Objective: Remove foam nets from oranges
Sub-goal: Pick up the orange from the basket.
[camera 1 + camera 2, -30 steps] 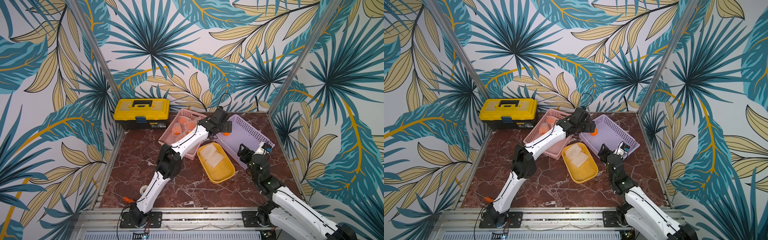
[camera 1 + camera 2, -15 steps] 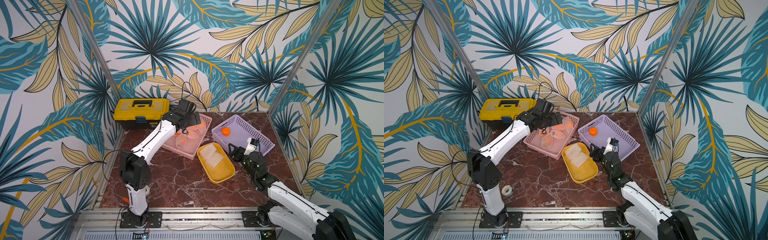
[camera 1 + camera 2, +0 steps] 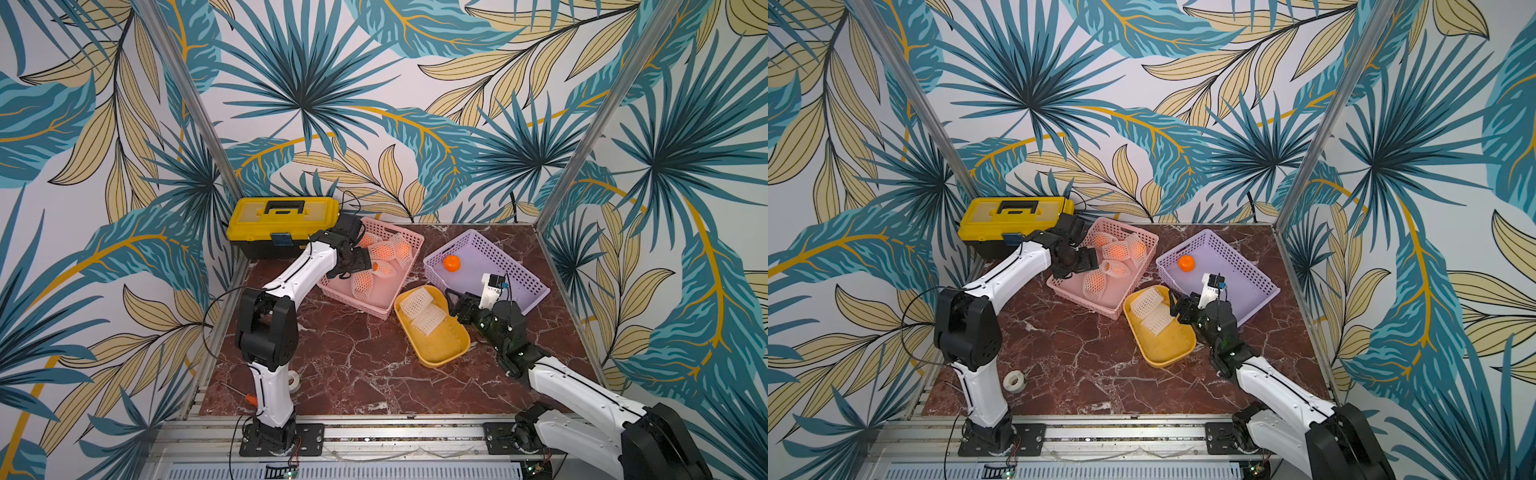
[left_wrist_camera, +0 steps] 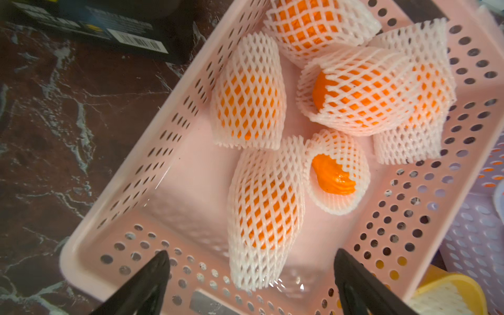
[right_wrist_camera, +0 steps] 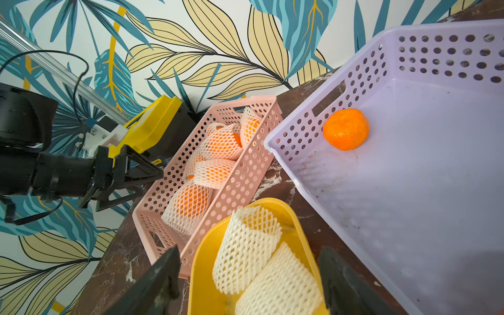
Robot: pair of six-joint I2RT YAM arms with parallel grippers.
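**Both grippers open, one orange out of its net**

We find the left gripper [image 4: 251, 256] hanging over the edge of the pink basket [image 3: 409, 240], on the side toward the yellow toolbox [image 3: 282, 216]. Its jaws stand wide apart and grip nothing. In the left wrist view we count six netted oranges [image 4: 248, 92] in the basket, each inside a white foam sleeve with diamond holes. They lie pressed together, most of them toward the far end. One lies lengthwise right below the gap between the jaws. Two show bare peel at an open sleeve end.

The right gripper [image 5: 249, 252] hovers over the end of the yellow tray [image 3: 440, 353] nearest the purple basket [image 3: 519, 270]. Its jaws are also spread and hold nothing. In the tray we see two empty foam nets [image 3: 422, 309], cream-coloured, one overlapping the other, just beside the gripper's tips.

One bare orange [image 3: 451, 263] sits on the floor of the purple basket, near the corner closest to the pink basket.

The three containers stand close together on the marble table [image 3: 353, 374], the tray between the two baskets. At the table's front left we make out a tape roll [image 3: 1014, 381] and a screwdriver [image 3: 250, 399] with an orange handle, well apart from the baskets.
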